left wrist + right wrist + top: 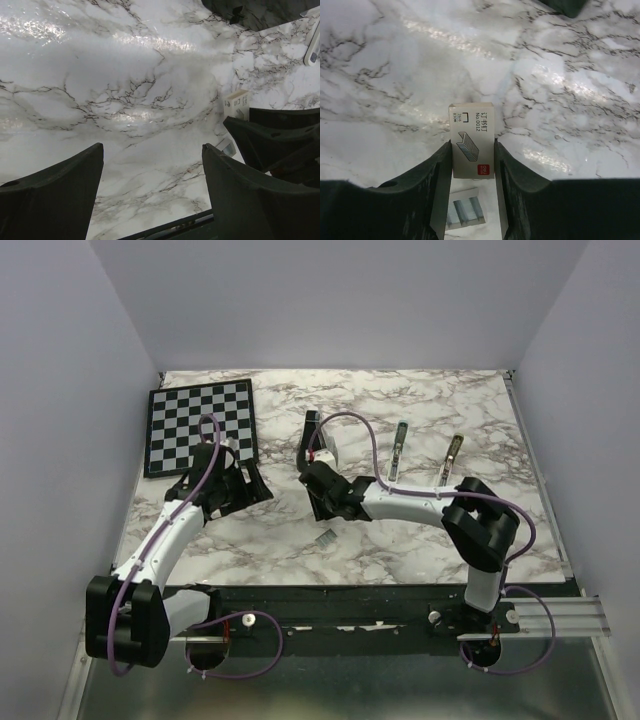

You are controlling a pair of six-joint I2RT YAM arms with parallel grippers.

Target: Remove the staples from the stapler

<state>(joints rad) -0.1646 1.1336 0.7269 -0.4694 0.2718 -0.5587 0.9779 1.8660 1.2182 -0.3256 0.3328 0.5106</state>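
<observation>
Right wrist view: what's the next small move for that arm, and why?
Probably set the staple box down on the table and open the right gripper. Its fingers pinch the box, not the stapler, which lies apart on the marble to its right, so that arm can't work on the stapler until it lets go.

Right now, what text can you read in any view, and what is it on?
"订书钉": top face of the staple box, clamped in the right gripper.
"No.0012": same face, directly beneath.
Small print along the box's left edge and the red logo near its bottom: too small to read.
Elsewhere: nothing legible.
</observation>
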